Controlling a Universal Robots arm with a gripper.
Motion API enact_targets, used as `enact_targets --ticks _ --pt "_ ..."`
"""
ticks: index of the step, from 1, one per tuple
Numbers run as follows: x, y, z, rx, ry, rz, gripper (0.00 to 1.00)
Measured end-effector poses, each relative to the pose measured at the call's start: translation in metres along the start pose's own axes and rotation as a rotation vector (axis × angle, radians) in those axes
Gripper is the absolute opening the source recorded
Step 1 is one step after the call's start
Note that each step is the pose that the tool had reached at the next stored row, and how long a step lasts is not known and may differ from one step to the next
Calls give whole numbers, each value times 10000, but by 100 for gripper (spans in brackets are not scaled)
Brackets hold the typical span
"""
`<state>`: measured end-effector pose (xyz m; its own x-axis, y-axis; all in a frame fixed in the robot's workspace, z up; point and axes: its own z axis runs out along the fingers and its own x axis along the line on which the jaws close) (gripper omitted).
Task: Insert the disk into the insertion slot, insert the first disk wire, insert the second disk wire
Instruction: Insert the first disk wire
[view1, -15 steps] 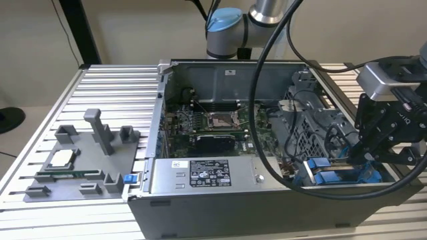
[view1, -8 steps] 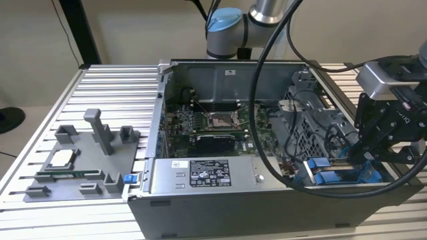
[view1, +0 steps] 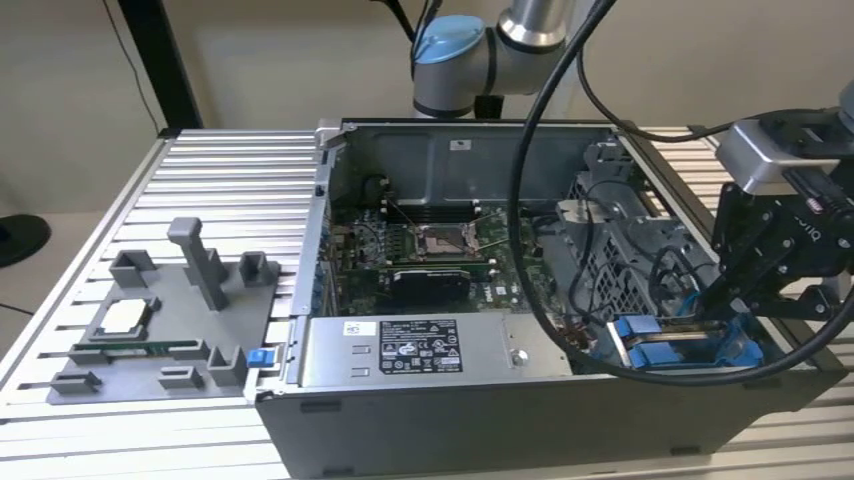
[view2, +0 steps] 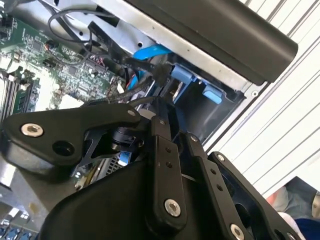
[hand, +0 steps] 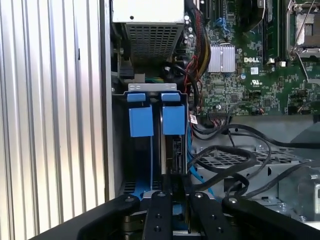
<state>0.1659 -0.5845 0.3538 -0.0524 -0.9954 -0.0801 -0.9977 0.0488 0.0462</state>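
Exterior view: an open computer case (view1: 441, 425) is recorded lying on a ribbed metal bench (view1: 227, 170), with the arm (view1: 461, 55) mounted behind it at the upper middle of the frame. The tool (view1: 725, 318) is found inside the case at the lower part of the exterior view's right, pointed down among blue plastic latches. A grey metal box (view1: 527, 355) bearing a sticker is noted along the case's near wall at the lower middle of the frame, with the motherboard (view1: 427, 255) beyond it. A grey fixture tray (view1: 167, 320) carrying small parts is noted on the bench at the exterior view's left, well apart from the tool.

In the first wrist view the insertion slot (hand: 152, 87) is seen just beside the case's side wall. Two blue-latched carriers are seated in it side by side: a bare blue bracket (hand: 141, 121) nearer the case wall, and the disk (hand: 177, 152) nearer the motherboard, standing on edge between the rails. The disk is judged to be within the slot, its latch level with the bracket's. The tool is placed at the disk's near end, in line with it. The tool is not spread; whether it is pressed together empty or pinching the disk cannot be told, its tip being masked by its own links.

A thin blue cable (hand: 196, 175) and several black cables (hand: 260, 136) are observed just beside the disk on its motherboard side. Whether any is plugged into the disk cannot be told.
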Motion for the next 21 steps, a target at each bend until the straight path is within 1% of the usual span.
enact_targets --ticks 2,7,12,15,21 --pt "-10 -26 12 0 0 -1 0" --pt "-26 -27 51 0 -1 0 0" --pt "-85 -26 83 0 0 0 0" --pt "-82 -27 106 -2 -1 -21 0" --pt "-73 -28 112 -5 2 -51 0"
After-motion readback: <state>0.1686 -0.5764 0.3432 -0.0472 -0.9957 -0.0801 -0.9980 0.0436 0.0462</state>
